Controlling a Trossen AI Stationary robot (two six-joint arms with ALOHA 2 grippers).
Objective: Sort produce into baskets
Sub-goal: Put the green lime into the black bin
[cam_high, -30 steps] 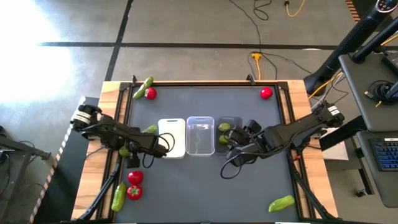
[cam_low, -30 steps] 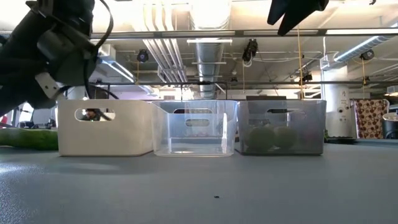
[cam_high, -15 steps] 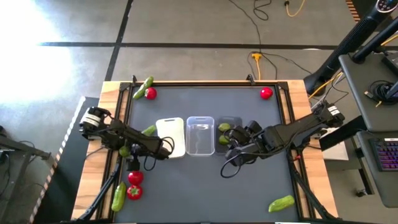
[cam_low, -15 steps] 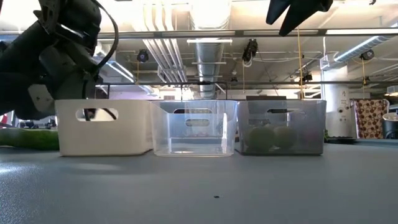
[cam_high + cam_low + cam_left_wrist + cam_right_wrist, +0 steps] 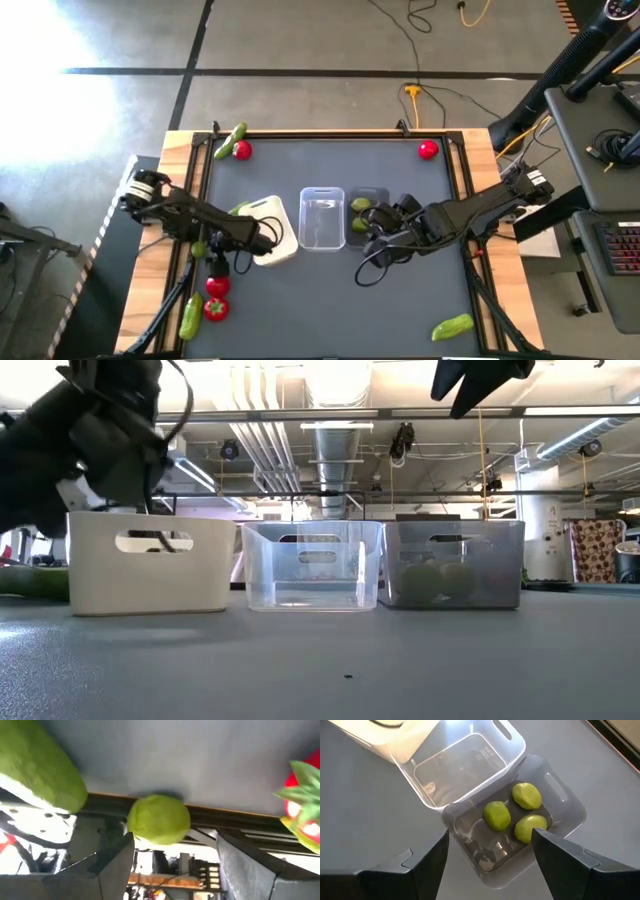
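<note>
Three limes already in the smoky grey basket, at 3 o'clock in the row of baskets; a fourth lime out at the 9 o'clock edge of the desk, and seemingly the piece in hand.

Left claw: low near that edge, fingers spread wide either side of the lime, not yet touching it, holding nothing. Right claw: above the grey basket, fingers apart, empty, waiting.

To do this well:
- Centre the fingers on the lime before closing; round and likely to roll, with the desk's rim just behind it.
- Close gently and evenly, lift straight up, then carry toward 3 o'clock into the grey basket.
- Mind the cucumber at one side and the tomato at the other, both near the fingers.
- Keep the forearm off the white basket, askew, out of line with the clear basket and close against the left arm.

Elsewhere: tomatoes at 11 and 1 o'clock, a second cucumber at 5 o'clock.

Dark grey matte desk, wooden border. Beyond it, concrete floor with cables, ceiling pipes and strip lights.
</note>
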